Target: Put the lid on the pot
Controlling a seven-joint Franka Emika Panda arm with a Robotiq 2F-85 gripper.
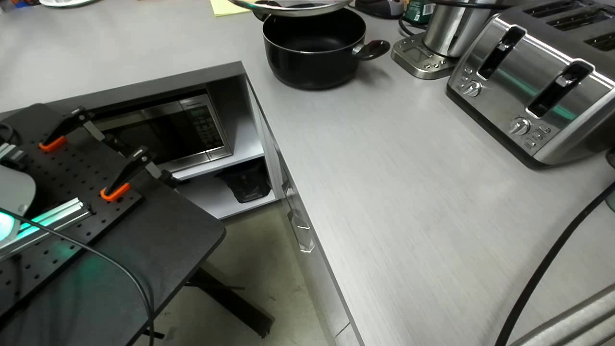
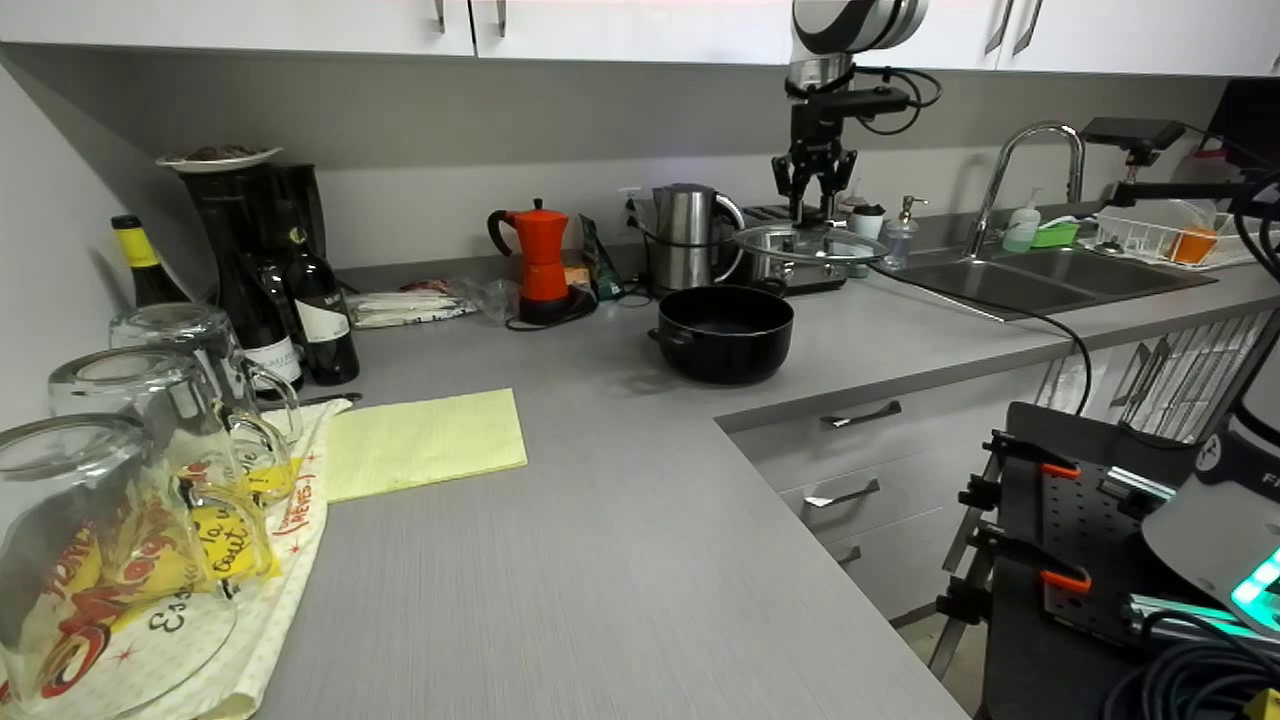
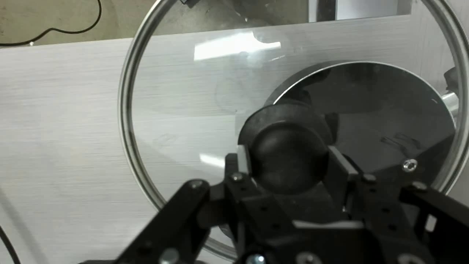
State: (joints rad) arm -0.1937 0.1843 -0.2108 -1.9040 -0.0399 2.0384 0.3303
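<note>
The black pot (image 1: 312, 65) stands upright on the counter, its top uncovered; it also shows in an exterior view (image 2: 725, 340). The clear glass lid (image 2: 810, 244) hangs roughly level in the air, higher than the pot and apart from it, off toward the toaster side. Only the lid's lower rim (image 1: 298, 8) shows at the top of an exterior view. In the wrist view, the pot (image 3: 384, 91) shows through the right part of the lid (image 3: 176, 117). My gripper (image 3: 287, 157) is shut on the lid's black knob; it also shows in an exterior view (image 2: 812, 205).
A silver toaster (image 1: 533, 91) and a steel kettle (image 2: 684, 240) stand by the pot. A red moka pot (image 2: 541, 260), a yellow cloth (image 2: 430, 445) and glass mugs (image 2: 80, 540) are farther along. The counter's inner corner edge (image 1: 242, 65) lies near the pot.
</note>
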